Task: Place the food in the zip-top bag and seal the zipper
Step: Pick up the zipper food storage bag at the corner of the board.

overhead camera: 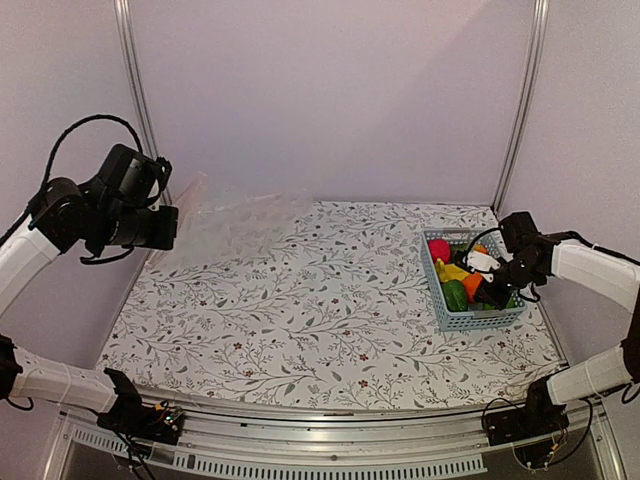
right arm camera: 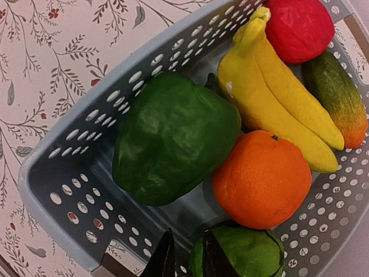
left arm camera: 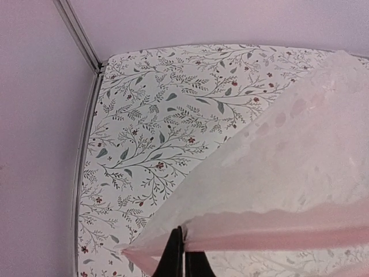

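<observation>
Left gripper [overhead camera: 168, 228] up over the far-left corner of the floral table [overhead camera: 300, 300], jaws pinched together on the mouth edge of the zip-top bag [overhead camera: 235, 222]. In left wrist view, dark fingertips [left arm camera: 173, 257] squeezing the pinkish-white zipper [left arm camera: 277, 228] near one end, with the clear crinkly plastic fanning up and to the right above the tabletop. From the top camera, bag spread from that gripper toward the table's far edge. Right gripper [overhead camera: 495, 295] down in the light blue lattice basket [overhead camera: 480, 322] at the right side of the table, well apart from the bag. Jaws a narrow gap apart, gripping nothing, one fingertip [right arm camera: 216, 259] over the edge of the striped green ball [right arm camera: 242, 254]. All the food lying in the basket: dark green piece [right arm camera: 173, 144] against one wall, orange [right arm camera: 262, 179] touching it and just beside the ball, yellow bananas [right arm camera: 282, 98] between the green piece and the green-orange mango [right arm camera: 337, 98], red apple [right arm camera: 300, 29] at the far end against the bananas.
</observation>
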